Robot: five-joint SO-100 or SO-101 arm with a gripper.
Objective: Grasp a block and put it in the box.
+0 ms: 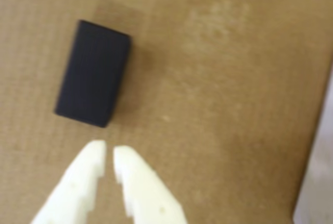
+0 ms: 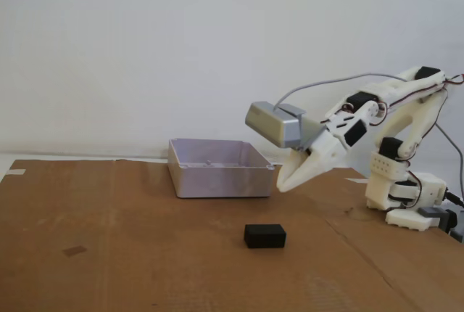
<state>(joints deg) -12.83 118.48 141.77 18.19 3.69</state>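
The black block point(image 1: 94, 74) lies flat on the brown cardboard, up and left of my white gripper point(image 1: 110, 153) in the wrist view. The fingertips stand close together with only a narrow gap and nothing between them. In the fixed view the block point(image 2: 264, 236) rests near the middle of the cardboard. My gripper point(image 2: 280, 186) hangs in the air above and slightly right of it, pointing down to the left. The pale lavender-grey box point(image 2: 217, 170) stands behind the block, to the left of the gripper, and looks empty.
The white arm's base point(image 2: 406, 199) sits at the right edge of the cardboard. A grey camera housing point(image 2: 279, 125) rides above the gripper. A pale surface point(image 1: 318, 182) shows at the wrist view's right edge. A white wall stands behind the table.
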